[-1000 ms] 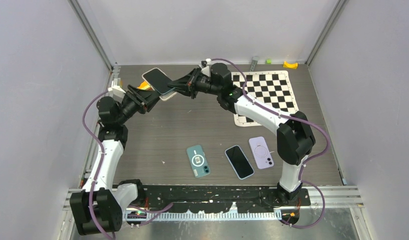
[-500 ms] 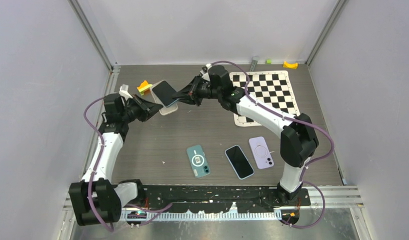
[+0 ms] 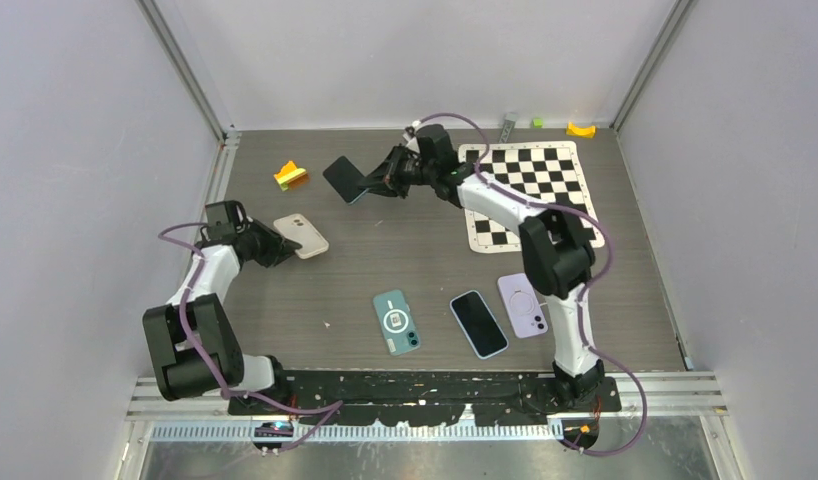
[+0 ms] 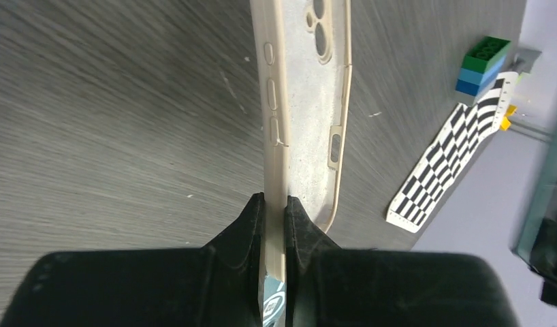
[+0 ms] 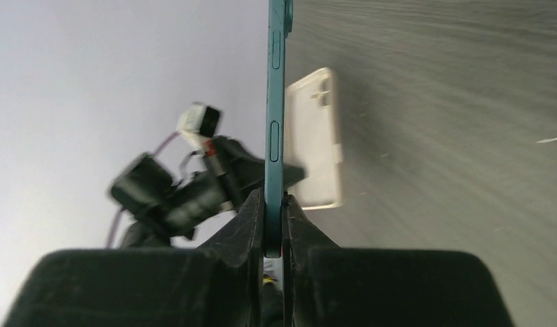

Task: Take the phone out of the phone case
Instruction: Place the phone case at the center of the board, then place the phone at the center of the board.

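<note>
Phone (image 3: 345,178) is out, aloft at back, edge-pinched in right hand (image 3: 373,186): thin grip, could slip and drop. Left hand (image 3: 273,246) clamps the empty case (image 3: 303,236) at left; it could twist loose.

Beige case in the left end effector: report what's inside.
Empty: the beige case shows bare inner wall and camera cutouts. The phone is apart, in the right end effector. The left end effector hides its near end.

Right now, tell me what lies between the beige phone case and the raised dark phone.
Only bare grey wood-grain tabletop separates beige phone case from dark phone, per the top view.
</note>
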Controlling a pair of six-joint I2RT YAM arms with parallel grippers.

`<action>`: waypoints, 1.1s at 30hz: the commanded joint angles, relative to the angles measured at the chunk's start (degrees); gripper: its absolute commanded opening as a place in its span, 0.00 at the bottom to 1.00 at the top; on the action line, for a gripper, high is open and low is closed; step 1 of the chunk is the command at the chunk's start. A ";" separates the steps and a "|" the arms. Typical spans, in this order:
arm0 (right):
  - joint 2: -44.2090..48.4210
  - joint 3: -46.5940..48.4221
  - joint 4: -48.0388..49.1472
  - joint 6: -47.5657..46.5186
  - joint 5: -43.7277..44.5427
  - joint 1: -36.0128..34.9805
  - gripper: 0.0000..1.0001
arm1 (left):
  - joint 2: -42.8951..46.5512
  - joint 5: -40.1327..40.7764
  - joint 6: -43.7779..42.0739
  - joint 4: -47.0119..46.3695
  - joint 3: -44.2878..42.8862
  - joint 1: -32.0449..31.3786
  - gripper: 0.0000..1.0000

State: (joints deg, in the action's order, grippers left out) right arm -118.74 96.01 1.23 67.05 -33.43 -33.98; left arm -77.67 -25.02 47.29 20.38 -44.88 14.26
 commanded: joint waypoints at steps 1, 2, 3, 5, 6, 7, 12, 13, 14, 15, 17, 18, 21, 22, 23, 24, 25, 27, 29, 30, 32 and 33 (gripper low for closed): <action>-7.48 7.40 0.91 -8.73 -2.63 -0.75 0.01 | -0.84 -0.80 -4.33 2.82 -0.95 1.84 0.00; -8.44 8.12 0.76 -10.17 -2.70 -0.83 0.01 | -0.96 -0.63 -4.73 3.39 -0.85 2.02 0.00; -10.51 9.94 0.47 -10.75 -2.87 -1.05 0.01 | -1.10 -0.38 -5.01 3.79 -0.70 2.20 0.00; -13.53 12.83 0.02 -11.78 -3.64 -1.53 0.01 | -1.59 0.37 -5.50 4.47 -0.42 2.62 0.00; -15.45 13.83 -0.39 -12.38 -3.79 -1.70 0.01 | -2.06 0.52 -5.72 4.85 -0.43 2.86 0.00; -16.29 15.21 -0.69 -12.69 -3.85 -2.12 0.01 | -2.59 0.57 -5.89 5.21 -0.53 3.09 0.01; -21.35 18.27 -0.49 -11.99 -4.66 -2.97 0.00 | -6.22 1.74 -6.91 7.47 -2.14 3.49 0.10; -21.84 18.35 -0.11 -11.49 -4.85 -3.34 0.00 | -6.90 1.91 -6.93 7.59 -2.40 3.49 0.13; -22.69 18.43 0.08 -11.32 -4.83 -3.53 0.01 | -7.63 2.18 -6.97 7.71 -2.67 3.49 0.17; -23.08 18.43 0.12 -10.97 -4.96 -4.19 0.01 | -8.32 2.43 -6.84 7.82 -2.89 3.49 0.21; -24.13 18.44 -0.31 -11.00 -5.04 -5.39 0.01 | -9.36 3.12 -6.50 8.16 -3.62 3.49 0.29; -24.65 18.21 -0.63 -11.03 -5.01 -6.34 0.01 | -9.64 3.42 -6.35 8.33 -3.85 3.51 0.34; -24.76 16.93 -2.87 -12.29 -3.28 -7.90 0.03 | -9.32 4.87 -6.05 10.06 -4.75 3.49 0.49; -24.60 16.49 -4.57 -12.73 -2.64 -8.26 0.06 | -8.97 5.48 -6.18 10.99 -5.11 3.49 0.56; -24.39 16.32 -5.63 -13.70 -1.25 -8.41 0.08 | -8.46 6.31 -6.42 12.31 -5.58 3.49 0.61; -24.19 15.81 -7.08 -14.09 -0.57 -8.57 0.10 | -7.75 7.20 -6.85 13.40 -5.91 3.49 0.65; -23.74 15.54 -7.58 -14.39 0.74 -8.61 0.13 | -6.88 7.85 -7.42 14.36 -6.04 3.49 0.68; -22.70 14.65 -9.13 -14.52 2.94 -8.76 0.21 | -4.80 9.08 -8.21 16.80 -6.37 3.49 0.73; -21.26 14.12 -11.98 -16.04 6.06 -8.94 0.33 | -2.48 9.75 -8.94 19.27 -6.80 3.49 0.94; -20.70 14.01 -14.58 -17.42 8.44 -9.10 0.37 | -0.69 10.00 -9.18 19.97 -6.83 3.49 0.99; -19.19 14.22 -18.42 -19.27 11.75 -9.12 0.49 | 1.95 10.05 -9.25 20.20 -6.20 3.49 1.00; -18.44 14.91 -21.17 -19.96 12.92 -9.08 0.60 | 3.10 9.69 -9.21 20.08 -5.82 3.49 1.00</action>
State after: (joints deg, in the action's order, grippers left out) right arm -143.13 110.43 -7.99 52.80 -30.57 -43.16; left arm -80.42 -16.58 39.70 37.21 -49.41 17.37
